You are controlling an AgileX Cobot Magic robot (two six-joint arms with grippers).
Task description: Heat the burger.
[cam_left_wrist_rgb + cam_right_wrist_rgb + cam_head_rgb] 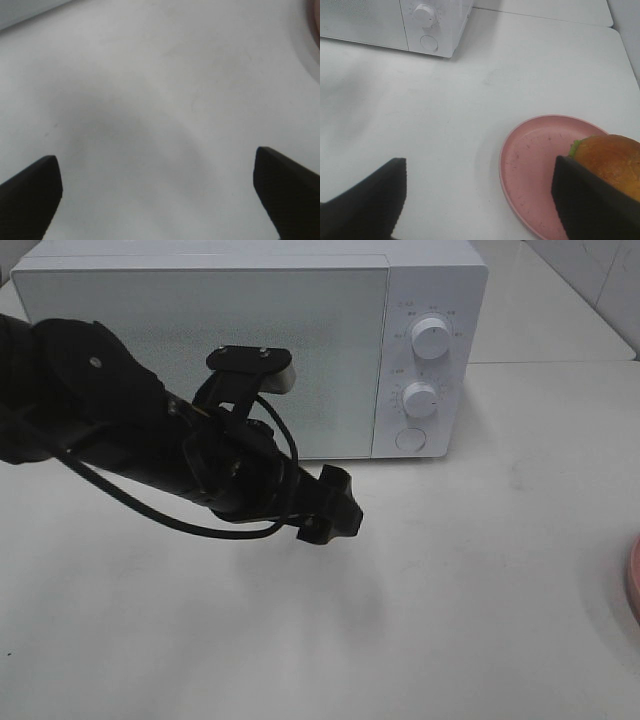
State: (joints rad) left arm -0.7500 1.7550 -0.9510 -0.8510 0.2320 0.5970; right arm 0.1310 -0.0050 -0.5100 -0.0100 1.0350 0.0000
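The white surface [480, 590] carries a white microwave [250, 350] with its door shut, standing at the far edge, beyond the left pincer [335, 512]. A round pink plate [535, 170] lies directly on the surface, just below and between the fingers of the right pincer [480, 195], well apart from the left one. Faint smudges mark the bare top.

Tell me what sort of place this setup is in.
Probably a mock kitchen set up for robot tests: a boxy white microwave oven with two round dials stands shut on a plain white tabletop, and a golden-brown bun burger sits on a round pink plate.
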